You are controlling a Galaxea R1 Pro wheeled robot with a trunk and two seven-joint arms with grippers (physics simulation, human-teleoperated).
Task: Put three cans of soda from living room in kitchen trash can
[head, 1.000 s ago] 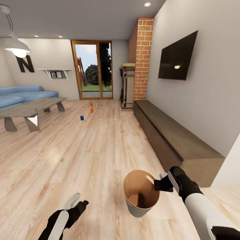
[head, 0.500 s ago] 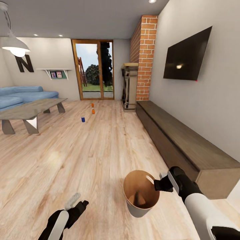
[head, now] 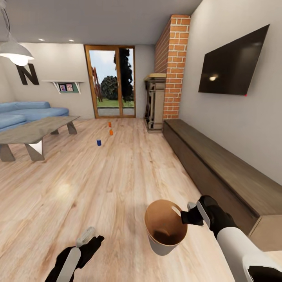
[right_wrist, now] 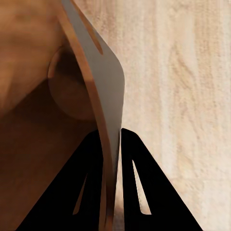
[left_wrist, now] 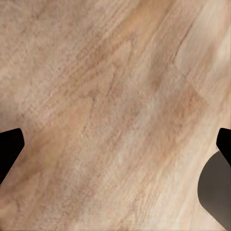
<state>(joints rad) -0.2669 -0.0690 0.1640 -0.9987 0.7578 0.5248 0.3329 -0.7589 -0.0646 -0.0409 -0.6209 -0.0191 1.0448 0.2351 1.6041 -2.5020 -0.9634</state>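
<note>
Far ahead on the living room's wood floor stand the three cans of soda: two orange ones (head: 109,124) (head: 111,132) and a dark blue one (head: 99,142). The trash can (head: 165,227), grey outside and tan-brown inside, hangs low in front of me. My right gripper (head: 188,216) is shut on its rim beside the handle slot. In the right wrist view, the gripper (right_wrist: 115,139) pinches the bin's wall (right_wrist: 103,82) between its fingers, with nothing seen inside the bin. My left gripper (head: 91,237) (left_wrist: 115,144) is open over bare floor and holds nothing.
A long low wooden cabinet (head: 219,164) runs along the right wall under a TV (head: 233,62). The brick fireplace (head: 172,66) and glass doors (head: 111,82) are at the far end. A coffee table (head: 35,131) and blue sofa (head: 27,111) stand at the left.
The whole view has moved forward into the room, so the cabinet and TV have slid right and grown. Both grippers and the bin keep their places in the picture.
</note>
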